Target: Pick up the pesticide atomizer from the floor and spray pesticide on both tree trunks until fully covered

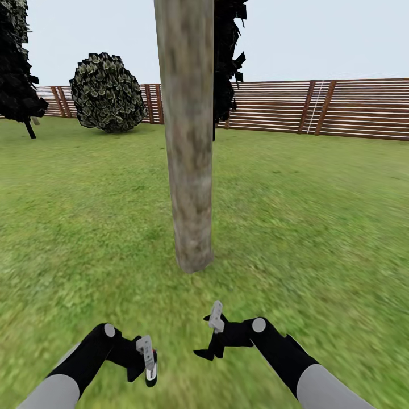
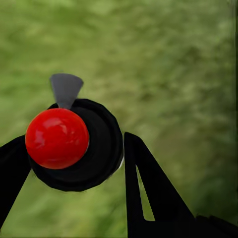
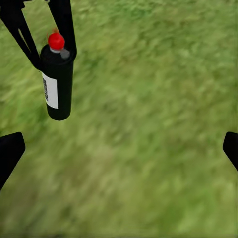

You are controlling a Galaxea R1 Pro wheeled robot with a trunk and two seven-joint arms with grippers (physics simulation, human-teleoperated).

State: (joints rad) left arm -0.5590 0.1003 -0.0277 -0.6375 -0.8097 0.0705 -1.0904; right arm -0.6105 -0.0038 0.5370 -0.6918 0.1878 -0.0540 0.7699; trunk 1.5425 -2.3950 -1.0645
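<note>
Left pincer (image 1: pixel 149 366) pointing down, fingers closed on a load, right pincer (image 1: pixel 209 339) low, fingers spread wide

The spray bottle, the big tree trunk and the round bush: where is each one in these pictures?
pesticide atomizer (image 3: pixel 57 79): right wrist view, on its dark body beside the pale label.
tree trunk (image 1: pixel 188 130): head view, on the mottled bark about halfway up.
round bush (image 1: pixel 108 92): head view, middle of its leafy mass, before the fence.

One thick tree trunk (image 1: pixel 187 136) stands ahead, one round bush (image 1: pixel 108 92) by the fence – two end effectors below (left (image 1: pixel 146 363), right (image 1: pixel 211 335)), one atomizer (image 1: pixel 150 369).
</note>
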